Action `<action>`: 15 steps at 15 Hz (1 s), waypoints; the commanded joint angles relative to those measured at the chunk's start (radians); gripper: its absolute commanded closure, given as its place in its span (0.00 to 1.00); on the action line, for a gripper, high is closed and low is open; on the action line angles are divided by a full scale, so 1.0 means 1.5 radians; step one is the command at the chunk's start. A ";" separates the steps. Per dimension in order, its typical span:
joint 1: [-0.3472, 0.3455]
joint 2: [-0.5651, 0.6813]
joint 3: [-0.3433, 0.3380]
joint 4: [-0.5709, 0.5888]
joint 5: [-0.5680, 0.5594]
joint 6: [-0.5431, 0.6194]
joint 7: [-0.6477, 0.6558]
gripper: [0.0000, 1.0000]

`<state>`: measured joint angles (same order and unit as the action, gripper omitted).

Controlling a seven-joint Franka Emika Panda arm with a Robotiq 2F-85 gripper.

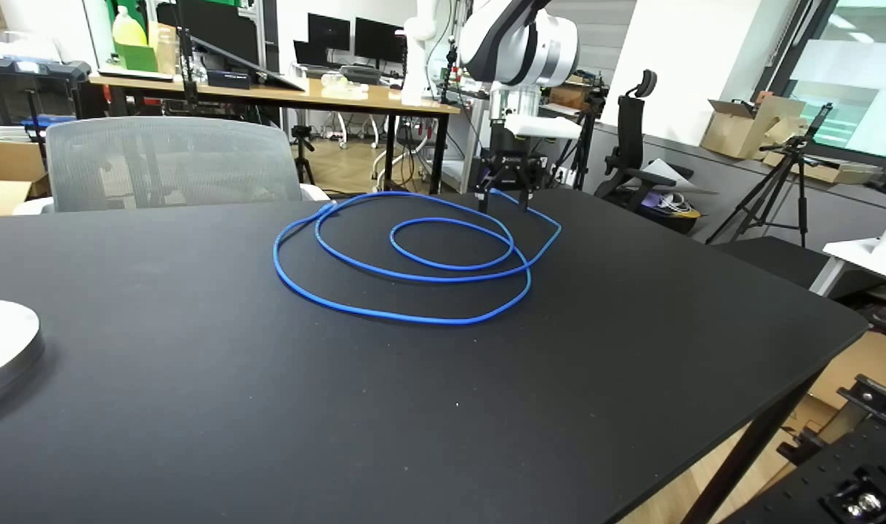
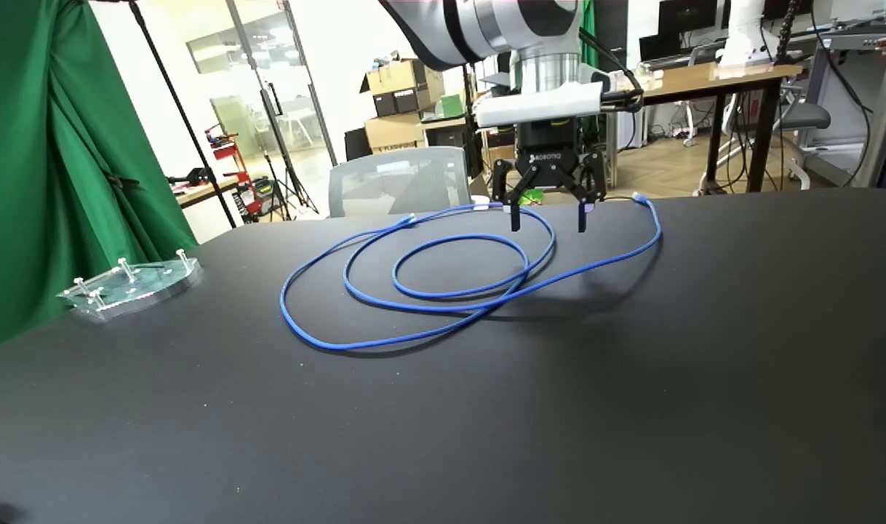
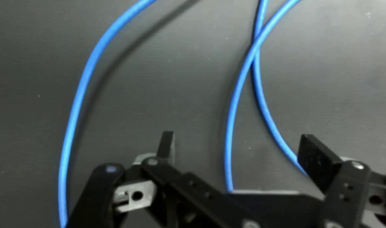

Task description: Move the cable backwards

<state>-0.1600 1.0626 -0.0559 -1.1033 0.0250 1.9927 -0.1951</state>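
The bright-blue cable (image 1: 406,317) lies on the black table in loose, overlapping loops; it also shows in an exterior view (image 2: 341,347). One light plug end (image 2: 639,198) points away at the far right of the coil. My gripper (image 2: 548,220) is above the far right part of the coil, fingers pointing down; it also shows in an exterior view (image 1: 503,202). In the wrist view the gripper (image 3: 239,148) is open, with one cable strand (image 3: 230,126) running between the fingers. A second strand passes under the right finger. No strand is gripped.
The black table (image 1: 341,407) fills the foreground. A clear plate with upright bolts (image 2: 134,287) stands at the table's left edge. A white rounded object (image 1: 3,342) is at the left. A grey mesh chair (image 1: 174,164) stands behind the table. A green curtain (image 2: 72,167) hangs at the left.
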 commanded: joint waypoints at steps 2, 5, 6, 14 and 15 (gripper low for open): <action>-0.009 0.047 0.011 0.065 0.008 -0.014 0.025 0.26; -0.014 0.060 0.014 0.084 0.015 -0.015 0.025 0.47; -0.015 0.062 0.015 0.088 0.016 -0.015 0.024 0.55; -0.023 0.076 0.017 0.111 0.025 -0.027 0.023 1.00; -0.024 0.078 0.017 0.114 0.026 -0.029 0.022 1.00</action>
<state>-0.1793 1.1475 -0.0456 -0.9981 0.0581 1.9866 -0.1881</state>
